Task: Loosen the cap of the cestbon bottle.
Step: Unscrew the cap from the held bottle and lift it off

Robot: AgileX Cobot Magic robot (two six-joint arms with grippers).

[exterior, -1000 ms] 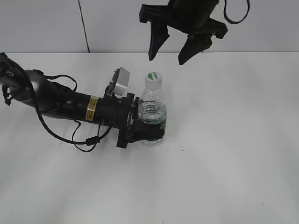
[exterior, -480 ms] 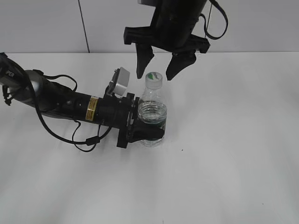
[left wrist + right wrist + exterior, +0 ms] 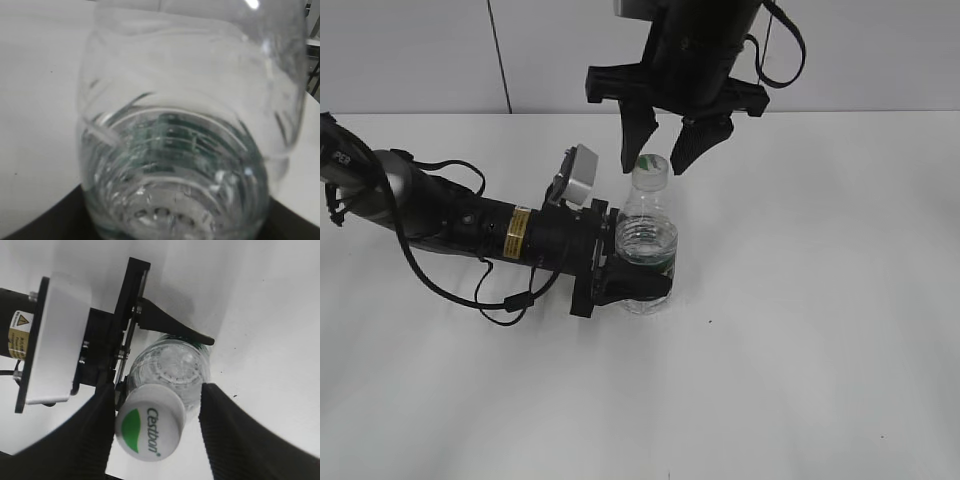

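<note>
The cestbon bottle (image 3: 647,250) stands upright on the white table, clear and ribbed with a dark green label band. My left gripper (image 3: 638,287) is shut on its lower body; the bottle fills the left wrist view (image 3: 185,150). Its white cap (image 3: 651,168) with a green leaf mark also shows in the right wrist view (image 3: 149,429). My right gripper (image 3: 660,158) is open and hangs directly over the bottle, one finger on each side of the cap (image 3: 155,432). The left finger is close against the cap; the right finger stands apart from it.
The white table (image 3: 800,330) runs back to a pale wall (image 3: 420,50). My left arm (image 3: 460,225) lies across the table's left half with loose black cables beside it.
My right gripper has come left and down from high at the back until its open fingers straddle the cap. The left gripper and bottle have not moved.
</note>
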